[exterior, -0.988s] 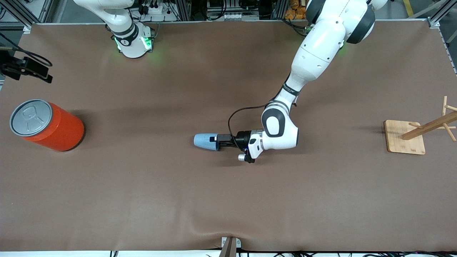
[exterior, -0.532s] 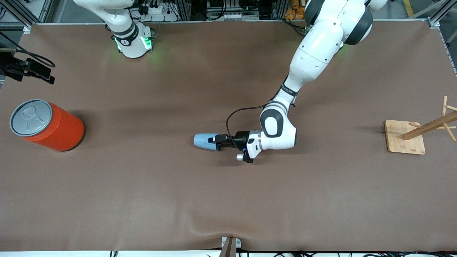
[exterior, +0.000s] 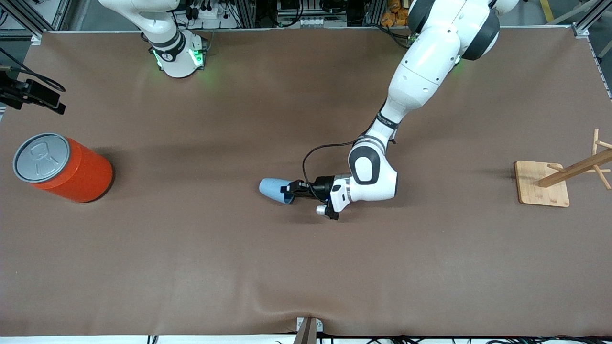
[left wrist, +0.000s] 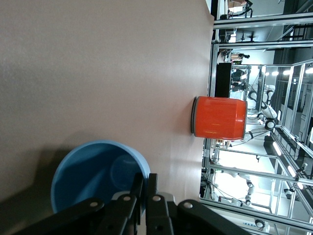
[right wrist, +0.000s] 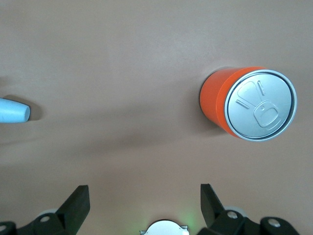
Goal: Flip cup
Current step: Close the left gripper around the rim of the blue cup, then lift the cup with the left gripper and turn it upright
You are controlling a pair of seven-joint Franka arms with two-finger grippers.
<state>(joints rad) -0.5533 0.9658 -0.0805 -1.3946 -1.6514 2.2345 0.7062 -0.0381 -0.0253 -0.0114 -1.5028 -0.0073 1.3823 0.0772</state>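
The light-blue cup (exterior: pixel 271 188) is on its side near the middle of the brown table, its closed end toward the right arm's end. My left gripper (exterior: pixel 288 188) is shut on the cup's rim, one finger inside and one outside, as the left wrist view shows at the gripper (left wrist: pixel 145 185) and the cup (left wrist: pixel 88 174). The cup lies on the table. My right gripper (right wrist: pixel 143 192) is open and empty, held high over the table's right-arm end (exterior: pixel 31 94). The cup's closed end shows in the right wrist view (right wrist: pixel 13 110).
A large orange can (exterior: pixel 64 167) with a grey lid stands at the right arm's end, also seen in the wrist views (left wrist: pixel 219 117) (right wrist: pixel 249 104). A wooden rack on a square base (exterior: pixel 542 184) stands at the left arm's end.
The left gripper has closed on the cup's rim, and the cup has turned a little. The right gripper has drifted slightly.
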